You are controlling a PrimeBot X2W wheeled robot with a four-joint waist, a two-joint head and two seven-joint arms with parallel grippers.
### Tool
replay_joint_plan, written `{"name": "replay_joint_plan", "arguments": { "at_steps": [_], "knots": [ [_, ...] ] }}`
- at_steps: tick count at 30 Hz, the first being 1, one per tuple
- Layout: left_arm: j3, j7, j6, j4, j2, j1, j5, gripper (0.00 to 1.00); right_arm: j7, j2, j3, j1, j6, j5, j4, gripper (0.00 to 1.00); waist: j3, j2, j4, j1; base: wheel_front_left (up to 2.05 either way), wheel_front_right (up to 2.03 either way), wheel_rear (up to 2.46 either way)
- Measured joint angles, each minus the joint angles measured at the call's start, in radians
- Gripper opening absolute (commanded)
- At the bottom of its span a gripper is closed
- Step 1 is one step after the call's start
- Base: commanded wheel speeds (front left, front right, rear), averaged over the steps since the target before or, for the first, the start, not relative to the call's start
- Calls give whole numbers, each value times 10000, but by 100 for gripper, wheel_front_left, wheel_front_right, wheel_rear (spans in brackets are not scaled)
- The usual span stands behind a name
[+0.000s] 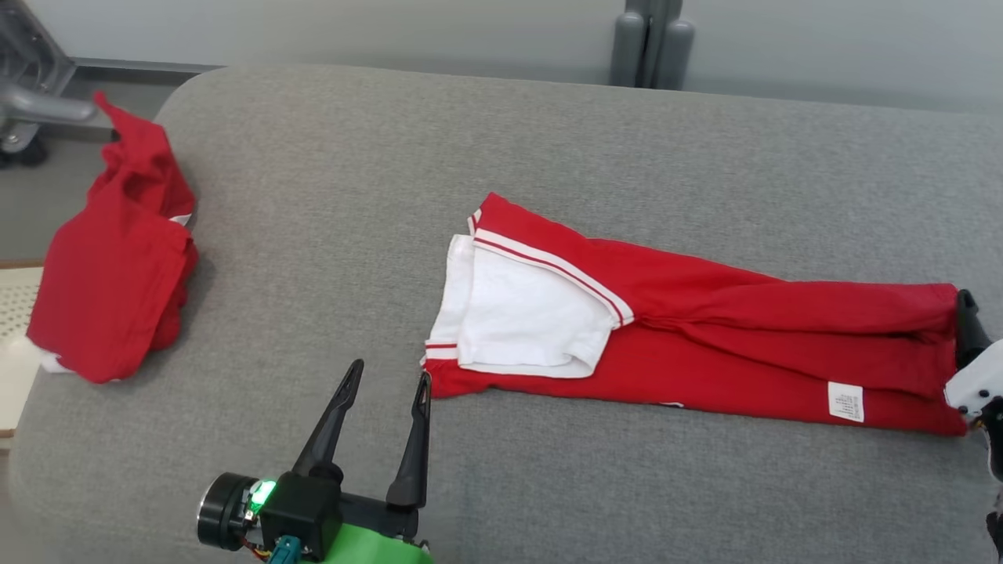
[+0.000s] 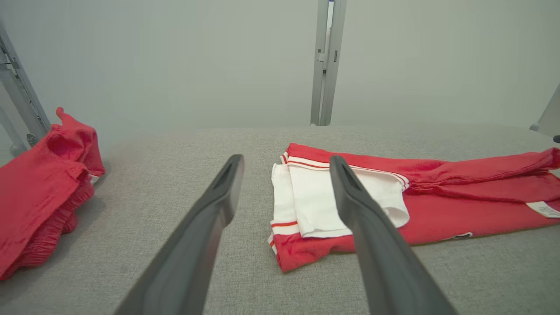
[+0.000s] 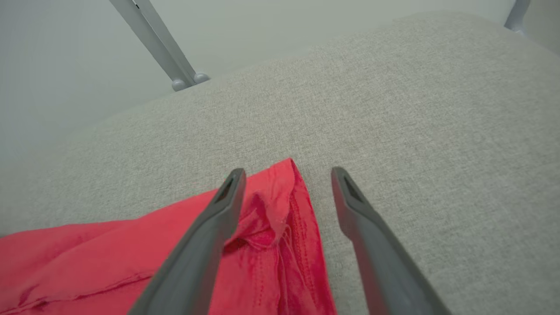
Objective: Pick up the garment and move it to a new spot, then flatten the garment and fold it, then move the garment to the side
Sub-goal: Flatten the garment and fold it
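Note:
The garment (image 1: pixel 705 329) is red with a white, red-striped part at its left end, and it lies folded in a long band across the grey padded table (image 1: pixel 548 133). My left gripper (image 1: pixel 391 370) stands open just off the garment's near left corner, holding nothing. In the left wrist view the garment (image 2: pixel 437 210) lies ahead and to the right of the open left gripper (image 2: pixel 285 159). My right gripper (image 1: pixel 968 313) is at the garment's right end. In the right wrist view it (image 3: pixel 288 171) stands open over the red hem (image 3: pixel 280 227).
A second red cloth (image 1: pixel 110 266) lies bunched at the table's left edge, also seen in the left wrist view (image 2: pixel 39 188). A grey post (image 1: pixel 650 47) stands behind the far edge. A metal frame (image 1: pixel 31 102) is at the far left.

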Motion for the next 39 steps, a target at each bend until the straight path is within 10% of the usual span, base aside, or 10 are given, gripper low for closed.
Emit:
{"name": "replay_joint_plan", "arguments": {
  "at_steps": [9, 18, 20, 23, 30, 39],
  "knots": [
    [594, 0, -585, 157, -648, 390, 483, 100, 313, -203, -1062, -92, 2, -2000, 1427, 100, -21, 0, 922, 0, 0, 0, 0],
    [945, 0, -1057, 420, -997, 569, 909, 100, 347, 934, -1524, 200, 10, -2127, 1421, 100, -23, 0, 777, 0, 0, 0, 0],
    [1005, 0, -1129, 430, -1047, 569, 984, 100, 334, 972, -1528, 193, 12, -2127, 1507, 44, -14, 0, 724, 0, 0, 0, 0],
    [1104, 0, -1241, 430, -1110, 569, 1091, 100, 286, 961, -1509, 115, 13, -2123, 1651, 2, 25, -1, 665, 0, 0, 0, 0],
    [1434, 0, -1381, 366, -1193, 569, 1294, 100, 58, 426, -915, -81, 27, -2075, 1639, 0, 192, 0, 497, 0, 0, 0, 0],
    [1670, 0, -1620, 362, -1262, 565, 1478, 100, 282, -1845, -414, -219, 13, -2702, 754, 0, 388, 0, 10, 0, 0, 0, 0]
  ]
}}
